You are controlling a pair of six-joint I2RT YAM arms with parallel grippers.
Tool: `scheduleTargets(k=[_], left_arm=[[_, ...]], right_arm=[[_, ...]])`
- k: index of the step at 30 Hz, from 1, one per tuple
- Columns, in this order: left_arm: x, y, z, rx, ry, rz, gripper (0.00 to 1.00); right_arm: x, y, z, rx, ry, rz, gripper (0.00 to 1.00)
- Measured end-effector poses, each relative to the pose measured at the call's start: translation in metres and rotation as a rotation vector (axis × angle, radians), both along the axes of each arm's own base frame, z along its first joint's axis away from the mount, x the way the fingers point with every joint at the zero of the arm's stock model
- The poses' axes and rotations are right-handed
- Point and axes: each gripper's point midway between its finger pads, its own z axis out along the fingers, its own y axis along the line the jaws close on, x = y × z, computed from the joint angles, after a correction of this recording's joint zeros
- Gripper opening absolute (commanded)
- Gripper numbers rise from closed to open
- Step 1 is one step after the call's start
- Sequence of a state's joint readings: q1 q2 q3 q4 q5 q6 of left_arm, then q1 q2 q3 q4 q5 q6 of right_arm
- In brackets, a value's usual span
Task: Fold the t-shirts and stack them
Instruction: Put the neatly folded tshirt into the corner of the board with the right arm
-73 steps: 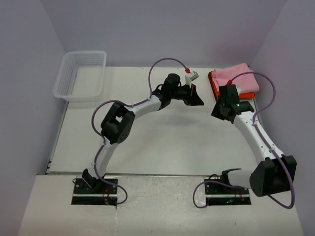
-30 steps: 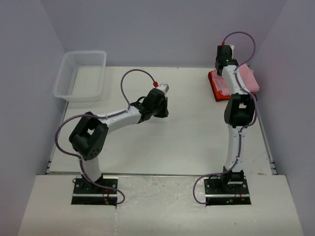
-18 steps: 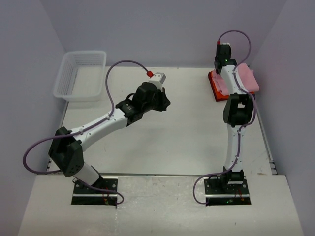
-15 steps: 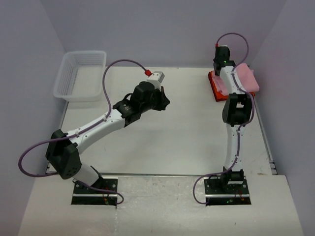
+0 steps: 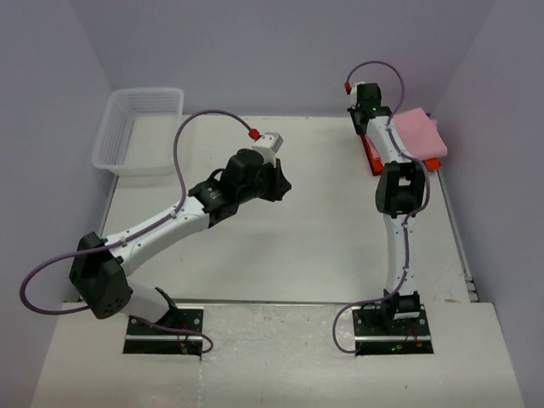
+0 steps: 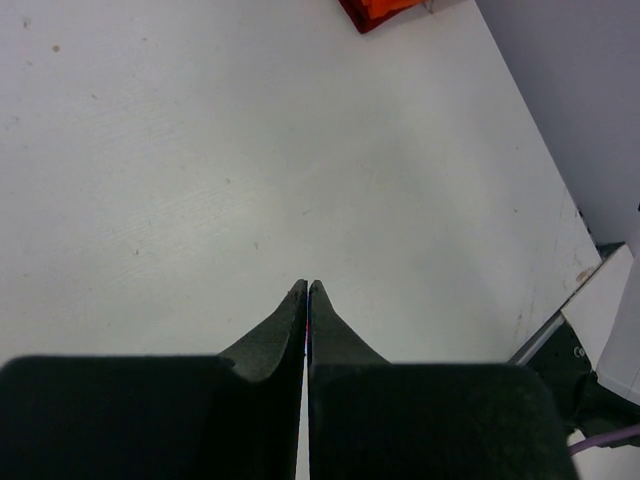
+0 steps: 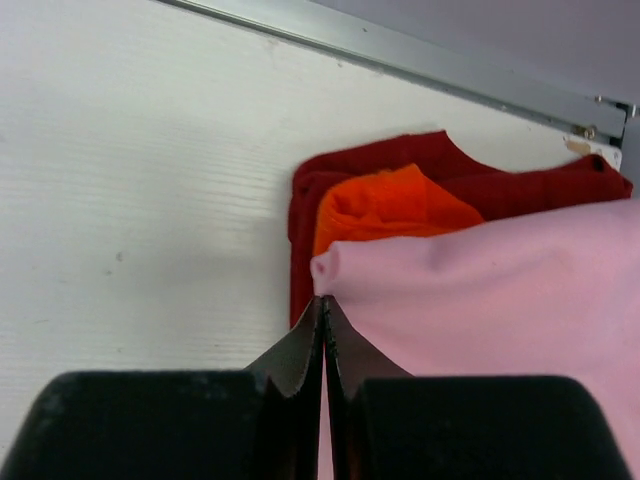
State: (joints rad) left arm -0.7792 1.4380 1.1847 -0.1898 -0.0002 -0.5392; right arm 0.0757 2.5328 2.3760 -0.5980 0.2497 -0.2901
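The light pink t-shirt (image 5: 421, 132) lies folded on top of the folded orange-red t-shirt (image 5: 372, 158) at the far right of the table. In the right wrist view the pink shirt (image 7: 500, 290) covers most of the orange-red one (image 7: 385, 205). My right gripper (image 7: 322, 299) is shut with nothing between the fingers, its tips at the pink shirt's left corner; from above it (image 5: 370, 126) sits at the stack's left edge. My left gripper (image 5: 276, 183) is shut and empty over bare table at mid-table (image 6: 307, 286). A corner of the orange-red shirt (image 6: 378, 10) shows far off.
A white mesh basket (image 5: 140, 127) stands at the far left corner. Purple walls close in the back and both sides. A metal rail (image 7: 400, 55) runs along the table's right edge. The table's near right edge (image 6: 560, 320) shows in the left wrist view.
The right arm has reached up and over the stack, and its wrist has shifted left along it. The left arm has drawn back and risen, its gripper staying near mid-table.
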Motion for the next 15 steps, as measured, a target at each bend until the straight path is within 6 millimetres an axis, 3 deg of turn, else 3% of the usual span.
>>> scheduleTargets(k=[5,11,15], left_arm=[[-0.019,-0.013,-0.012,0.013,0.03,-0.063,0.0],[-0.033,-0.017,-0.029,0.04,0.064,-0.099,0.0],[-0.034,-0.013,-0.036,0.064,0.063,-0.076,0.0]], right_arm=[[0.011,0.022,0.009,-0.032,-0.049,0.068,0.0],[0.02,0.02,0.018,-0.036,-0.1,0.055,0.0],[0.013,0.025,0.023,0.049,-0.106,0.006,0.04]])
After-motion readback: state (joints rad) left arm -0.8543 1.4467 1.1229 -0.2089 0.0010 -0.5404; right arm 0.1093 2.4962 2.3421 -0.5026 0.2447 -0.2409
